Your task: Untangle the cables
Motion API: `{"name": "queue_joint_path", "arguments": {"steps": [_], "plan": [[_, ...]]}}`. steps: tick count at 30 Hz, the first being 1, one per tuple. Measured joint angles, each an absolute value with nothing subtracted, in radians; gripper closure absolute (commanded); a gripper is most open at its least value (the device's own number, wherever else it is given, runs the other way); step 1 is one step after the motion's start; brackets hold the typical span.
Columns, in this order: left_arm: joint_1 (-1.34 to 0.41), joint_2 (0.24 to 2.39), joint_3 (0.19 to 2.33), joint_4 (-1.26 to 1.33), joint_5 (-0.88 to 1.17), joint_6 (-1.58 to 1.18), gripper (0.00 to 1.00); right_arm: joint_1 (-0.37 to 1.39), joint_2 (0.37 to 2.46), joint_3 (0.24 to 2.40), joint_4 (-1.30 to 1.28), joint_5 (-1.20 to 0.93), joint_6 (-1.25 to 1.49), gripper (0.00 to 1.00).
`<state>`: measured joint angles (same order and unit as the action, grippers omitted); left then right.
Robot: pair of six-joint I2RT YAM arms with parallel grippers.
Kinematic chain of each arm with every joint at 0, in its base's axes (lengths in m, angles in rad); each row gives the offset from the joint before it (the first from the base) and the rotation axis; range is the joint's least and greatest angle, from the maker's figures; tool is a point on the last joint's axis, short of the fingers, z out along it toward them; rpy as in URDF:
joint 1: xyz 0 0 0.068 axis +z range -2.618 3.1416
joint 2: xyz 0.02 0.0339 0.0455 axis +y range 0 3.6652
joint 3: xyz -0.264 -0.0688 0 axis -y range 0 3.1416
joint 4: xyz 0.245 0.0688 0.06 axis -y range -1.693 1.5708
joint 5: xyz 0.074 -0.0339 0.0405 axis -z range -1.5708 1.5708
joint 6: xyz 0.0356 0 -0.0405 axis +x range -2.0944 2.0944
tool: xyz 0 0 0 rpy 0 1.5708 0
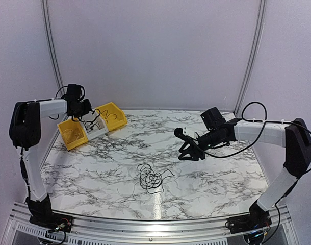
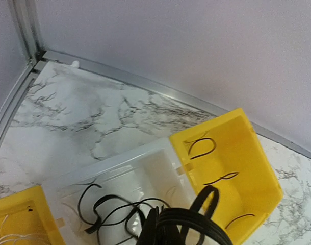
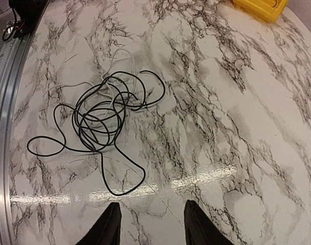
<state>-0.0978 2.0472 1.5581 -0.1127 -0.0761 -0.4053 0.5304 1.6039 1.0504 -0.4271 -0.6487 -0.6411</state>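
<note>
- The tangled cables (image 3: 102, 109) lie as one loose knot of thin black loops on the bench (image 1: 222, 173), near its middle, and touch neither hand.
- My right hand (image 3: 151, 227) hovers above the bench to the right of the knot, fingers spread, holding nothing.
- Three bins stand side by side at the far left corner.
- The white bin (image 2: 120, 168) holds black cable loops (image 2: 107, 209).
- The right yellow bin (image 2: 247, 168) holds short curved black cable pieces (image 2: 202, 148).
- The left yellow bin (image 2: 18, 214) holds thin pale wires (image 2: 7, 236).
- My left hand (image 1: 88, 111) hangs over the white bin, fingers pressed together. A black loop rises beside its tips; I cannot tell whether it is pinched.
</note>
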Motion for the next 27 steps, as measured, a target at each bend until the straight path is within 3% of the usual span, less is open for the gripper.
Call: {"name": "queue_joint_path", "arguments": {"steps": [8, 27], "plan": [[-0.109, 2.047, 1.557, -0.017, 0.038, -0.424, 1.0, 0.533, 1.604, 1.05, -0.427, -0.643, -0.643, 0.57], [-0.071, 1.833, 1.385, -0.036, -0.317, -0.422, 1.0, 0.552, 1.605, 1.065, -0.457, -0.641, -0.665, 0.57]]}}
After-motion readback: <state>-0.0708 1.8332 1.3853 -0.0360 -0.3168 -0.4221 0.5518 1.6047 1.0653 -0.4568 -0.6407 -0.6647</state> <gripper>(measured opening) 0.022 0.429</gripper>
